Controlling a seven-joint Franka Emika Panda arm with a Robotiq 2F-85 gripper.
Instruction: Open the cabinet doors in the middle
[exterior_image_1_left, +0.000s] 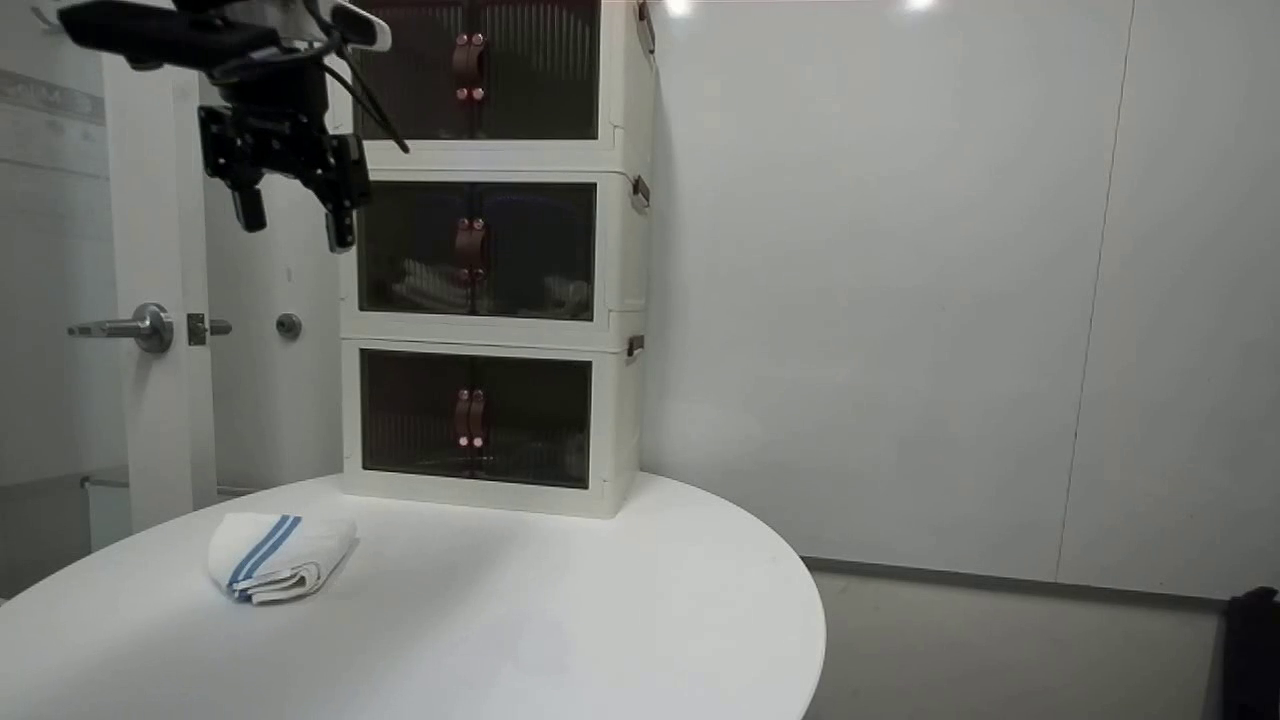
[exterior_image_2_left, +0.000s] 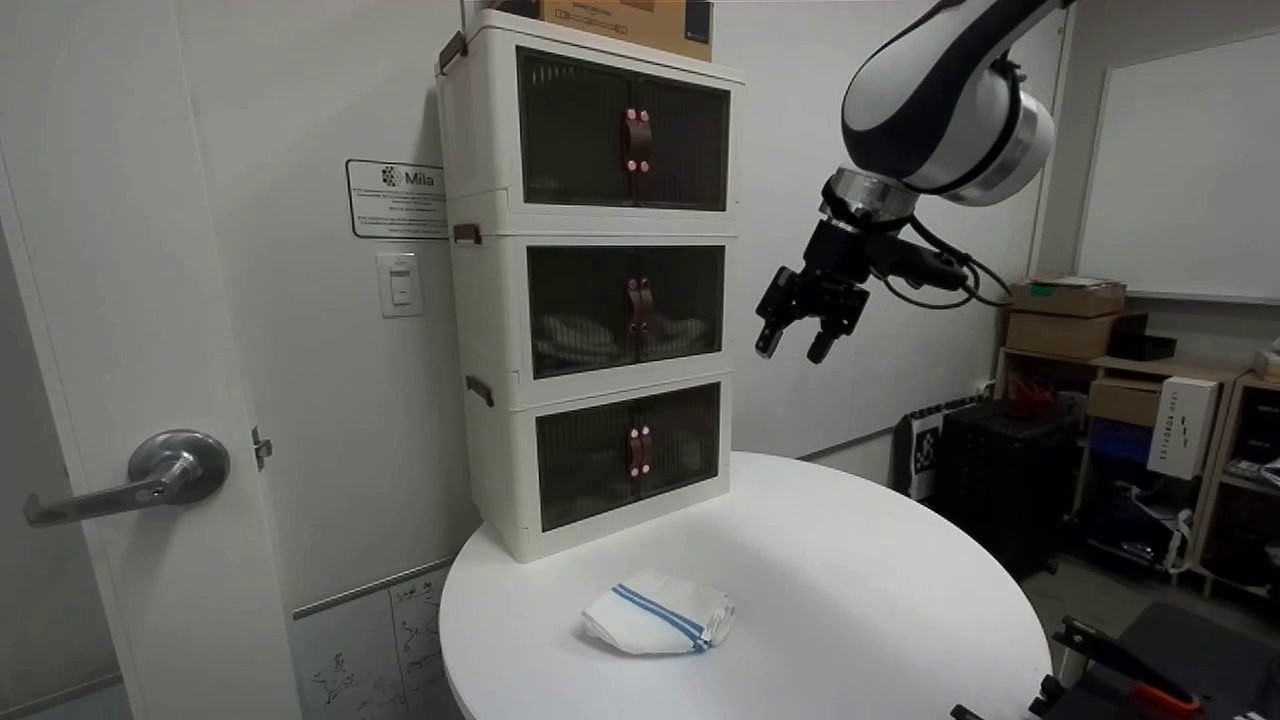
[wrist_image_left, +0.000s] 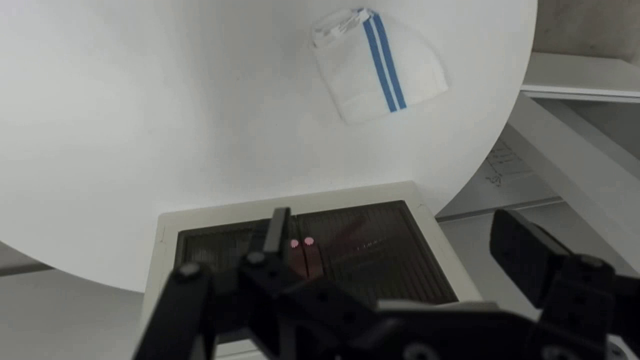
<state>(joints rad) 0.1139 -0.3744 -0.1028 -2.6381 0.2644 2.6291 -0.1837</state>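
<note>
The middle cabinet doors are dark, tinted and shut, with brown-red strap handles at the centre. They show in both exterior views (exterior_image_1_left: 535, 240) (exterior_image_2_left: 585, 290), with pale folded cloth-like shapes faintly visible behind them. My gripper, in both exterior views (exterior_image_1_left: 296, 225) (exterior_image_2_left: 794, 345), is open and empty, fingers pointing down. It hangs in the air at about the middle unit's height, apart from the cabinet. In the wrist view, the open gripper (wrist_image_left: 392, 235) stands before the lowest unit's dark doors (wrist_image_left: 370, 250). The middle doors are hidden or out of view there.
The three-unit white cabinet stack (exterior_image_1_left: 480, 498) stands on a round white table (exterior_image_2_left: 850, 600). A folded white cloth with blue stripes (exterior_image_1_left: 290, 550) lies on the table before it. A door with a lever handle (exterior_image_2_left: 180, 470) stands beside the table. A cardboard box (exterior_image_2_left: 630, 25) tops the stack.
</note>
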